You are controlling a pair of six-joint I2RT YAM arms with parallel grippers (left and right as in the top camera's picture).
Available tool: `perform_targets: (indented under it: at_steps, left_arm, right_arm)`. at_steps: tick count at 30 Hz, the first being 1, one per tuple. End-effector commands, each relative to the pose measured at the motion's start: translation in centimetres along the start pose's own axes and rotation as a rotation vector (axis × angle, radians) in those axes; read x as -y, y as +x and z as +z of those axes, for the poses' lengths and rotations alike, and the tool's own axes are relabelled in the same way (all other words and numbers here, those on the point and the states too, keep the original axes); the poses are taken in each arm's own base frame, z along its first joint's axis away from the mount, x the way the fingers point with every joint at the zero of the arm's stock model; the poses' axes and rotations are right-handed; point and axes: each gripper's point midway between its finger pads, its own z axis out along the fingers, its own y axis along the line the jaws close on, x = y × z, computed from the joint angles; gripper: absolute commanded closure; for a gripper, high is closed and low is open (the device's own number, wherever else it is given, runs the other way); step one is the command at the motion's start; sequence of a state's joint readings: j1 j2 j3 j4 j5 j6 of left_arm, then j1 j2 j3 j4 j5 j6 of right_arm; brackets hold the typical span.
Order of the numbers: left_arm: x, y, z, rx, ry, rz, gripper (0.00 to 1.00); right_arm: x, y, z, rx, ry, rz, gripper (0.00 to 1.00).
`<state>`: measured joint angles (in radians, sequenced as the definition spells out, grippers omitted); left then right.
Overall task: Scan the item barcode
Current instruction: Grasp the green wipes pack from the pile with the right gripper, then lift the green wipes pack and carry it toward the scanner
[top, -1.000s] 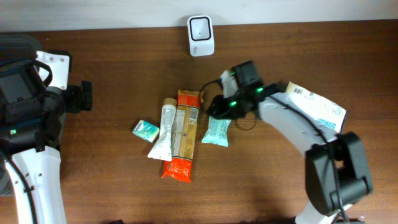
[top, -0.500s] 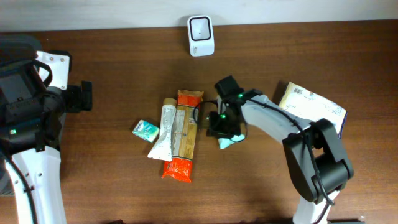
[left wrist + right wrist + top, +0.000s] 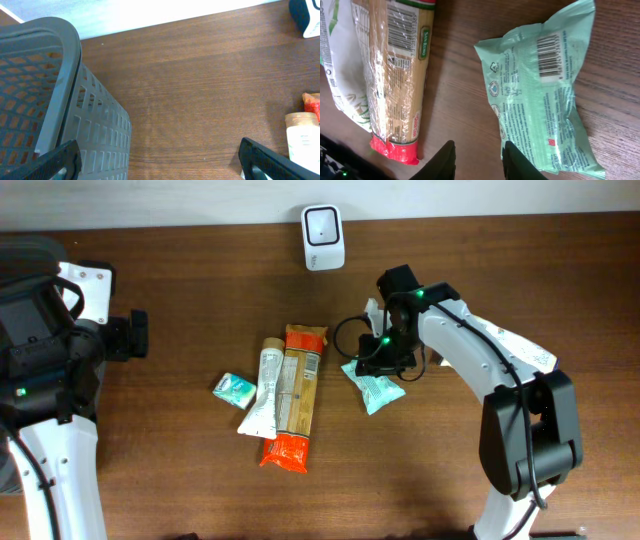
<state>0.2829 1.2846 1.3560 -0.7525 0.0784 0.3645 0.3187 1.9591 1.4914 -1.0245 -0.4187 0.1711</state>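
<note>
My right pincer (image 3: pixel 479 161): narrow, empty, at the green packet's (image 3: pixel 540 95) edge.
Barcode (image 3: pixel 551 55): upward on that packet.
My left pincer (image 3: pixel 157 150): wide, empty.

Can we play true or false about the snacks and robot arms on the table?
1. The green packet has its barcode facing up. True.
2. The white scanner sits on the spaghetti pack. False: they are well apart.
3. The left end effector is open. True.
4. The right end effector grips the spaghetti pack. False: it is by the green packet, and the spaghetti lies off to one side.
</note>
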Motion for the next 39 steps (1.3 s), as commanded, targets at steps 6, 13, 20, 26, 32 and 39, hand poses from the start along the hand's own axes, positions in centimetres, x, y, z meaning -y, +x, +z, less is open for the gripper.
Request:
perform_targets:
  at_steps: [6, 13, 20, 26, 32, 39]
  left_arm:
    - [0.0, -0.2, -0.1, 0.008, 0.005, 0.013, 0.01]
    - [0.0, -0.2, -0.1, 0.007, 0.005, 0.013, 0.01]
    - [0.0, -0.2, -0.1, 0.008, 0.005, 0.013, 0.01]
    - [0.0, -0.2, -0.1, 0.008, 0.005, 0.014, 0.01]
    - [0.0, -0.2, -0.1, 0.007, 0.005, 0.013, 0.01]
    - [0.0, -0.2, -0.1, 0.008, 0.005, 0.013, 0.01]
  right_arm:
    - [1.1, 3.6, 3.8, -0.072, 0.280, -0.120, 0.63]
    - [5.8, 2.0, 2.0, -0.026, 0.338, -0.009, 0.63]
    - [4.6, 0.0, -0.4, 0.033, 0.117, -0.032, 0.65]
    - [7.8, -2.9, -5.2, 0.169, -0.012, -0.029, 0.41]
    - [9.1, -2.6, -2.5, 0.115, -0.140, -0.088, 0.30]
    - [10.0, -2.3, 1.2, 0.045, -0.203, -0.083, 0.30]
